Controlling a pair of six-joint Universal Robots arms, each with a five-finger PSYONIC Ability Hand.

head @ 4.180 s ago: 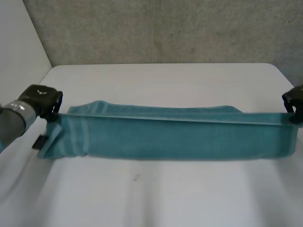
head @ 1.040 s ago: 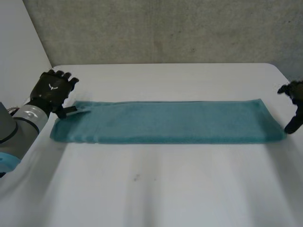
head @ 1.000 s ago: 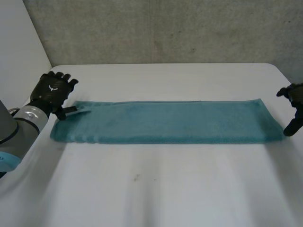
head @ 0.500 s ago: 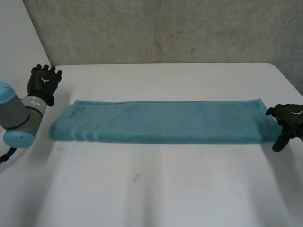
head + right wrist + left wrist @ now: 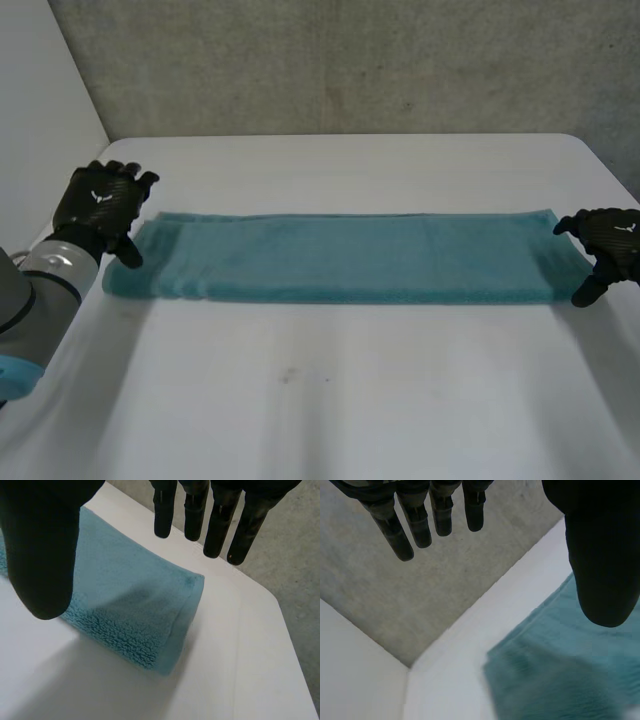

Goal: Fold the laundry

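1 teal towel, folded into a long strip, is laid flat across the middle of the frame on the white desk. Its long edges run level and its right end is folded square. Wide bare desk is seen below it, and a narrower band above. 2 robot hands are counted. The left robot hand is spread wide at the towel's left end and the right robot hand at its right end, with nothing gripped.

Teal terry towel lies flat, folded into a long narrow strip; spans the white table crosswise.
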